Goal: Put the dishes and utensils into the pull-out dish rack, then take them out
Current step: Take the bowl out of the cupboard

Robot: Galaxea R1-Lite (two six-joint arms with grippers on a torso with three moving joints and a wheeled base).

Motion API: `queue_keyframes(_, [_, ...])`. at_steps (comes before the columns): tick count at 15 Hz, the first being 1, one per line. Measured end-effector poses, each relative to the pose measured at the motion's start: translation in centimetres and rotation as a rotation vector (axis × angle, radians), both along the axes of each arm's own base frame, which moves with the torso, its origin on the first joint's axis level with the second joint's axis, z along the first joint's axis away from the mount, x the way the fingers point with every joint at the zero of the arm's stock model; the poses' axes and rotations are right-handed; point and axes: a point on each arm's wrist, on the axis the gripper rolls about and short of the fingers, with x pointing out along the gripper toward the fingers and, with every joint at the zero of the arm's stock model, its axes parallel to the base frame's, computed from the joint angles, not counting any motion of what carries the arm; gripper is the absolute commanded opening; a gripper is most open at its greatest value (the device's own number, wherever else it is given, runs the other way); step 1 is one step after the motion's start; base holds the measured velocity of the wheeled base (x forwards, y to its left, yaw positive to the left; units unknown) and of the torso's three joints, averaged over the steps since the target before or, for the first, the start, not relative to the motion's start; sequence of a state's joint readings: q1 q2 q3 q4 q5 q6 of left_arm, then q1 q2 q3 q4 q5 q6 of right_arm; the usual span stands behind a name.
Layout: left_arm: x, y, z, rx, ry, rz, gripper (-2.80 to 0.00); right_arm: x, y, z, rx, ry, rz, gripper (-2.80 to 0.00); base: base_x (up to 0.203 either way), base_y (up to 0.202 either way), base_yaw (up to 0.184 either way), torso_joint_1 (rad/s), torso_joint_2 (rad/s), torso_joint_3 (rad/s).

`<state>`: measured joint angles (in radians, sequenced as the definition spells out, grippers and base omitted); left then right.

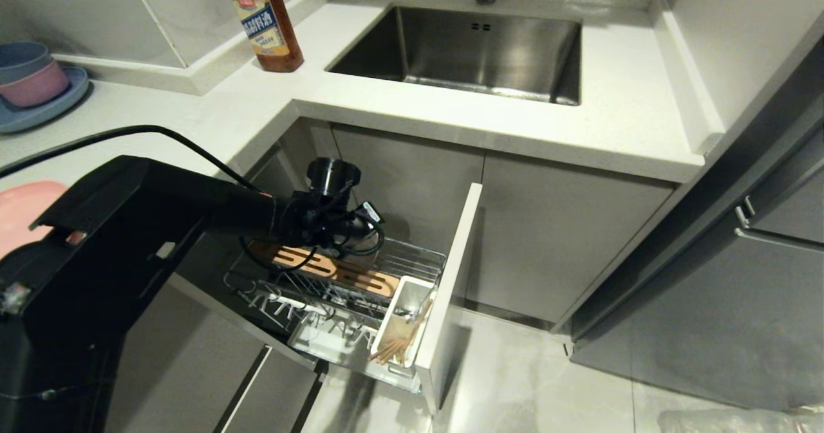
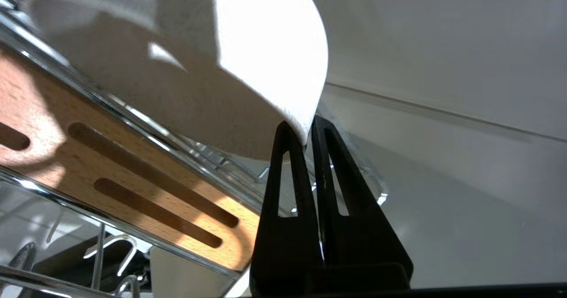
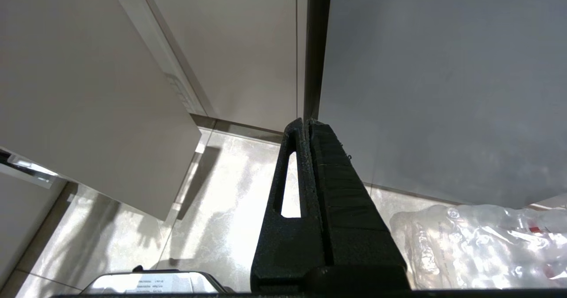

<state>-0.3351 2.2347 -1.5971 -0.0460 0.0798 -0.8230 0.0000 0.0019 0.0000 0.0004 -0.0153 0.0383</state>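
Left gripper (image 2: pixel 308 134) clamped on rim of cream bowl (image 2: pixel 248 59) in pull-out dish rack (image 1: pixel 412 259). Risk: thin edge pinch; bowl may pivot, slip or snag wires on lifting. Right gripper (image 3: pixel 307 127) together, parked.

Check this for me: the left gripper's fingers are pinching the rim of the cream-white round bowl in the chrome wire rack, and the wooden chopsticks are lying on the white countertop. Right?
Not quite. The light-wood chopsticks stand in the rack's white plastic utensil cup, not on the countertop, as the head view shows. The rest holds: the left gripper pinches the cream-white round bowl by its rim in the chrome wire rack.
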Motion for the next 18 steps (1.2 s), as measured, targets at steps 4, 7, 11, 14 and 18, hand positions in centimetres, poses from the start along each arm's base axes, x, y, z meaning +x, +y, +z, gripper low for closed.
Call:
queue_keyframes(4, [-1.1, 0.4, 2.2, -0.026, -0.031, -0.018, -2.8, 0.0, 0.0, 0.0, 0.0, 0.0, 0.0, -2.8, 0.0, 0.0, 0.0, 0.0, 0.0, 0.0])
queue_keyframes(7, [-2.3, 1.0, 4.4, -0.064, -0.064, -0.047, -2.8, 0.0, 0.0, 0.0, 0.0, 0.0, 0.0, -2.8, 0.0, 0.0, 0.0, 0.0, 0.0, 0.0])
queue_keyframes(11, [-4.2, 1.7, 6.8, -0.075, -0.1, -0.047, -2.8, 0.0, 0.0, 0.0, 0.0, 0.0, 0.0, -2.8, 0.0, 0.0, 0.0, 0.0, 0.0, 0.0])
queue_keyframes(14, [-6.9, 1.9, 8.4, -0.06, -0.062, -0.061, -2.8, 0.0, 0.0, 0.0, 0.0, 0.0, 0.0, -2.8, 0.0, 0.0, 0.0, 0.0, 0.0, 0.0])
queue_keyframes(18, [-12.5, 1.6, 11.3, -0.043, -0.002, -0.127, -2.8, 0.0, 0.0, 0.0, 0.0, 0.0, 0.0, -2.8, 0.0, 0.0, 0.0, 0.0, 0.0, 0.0])
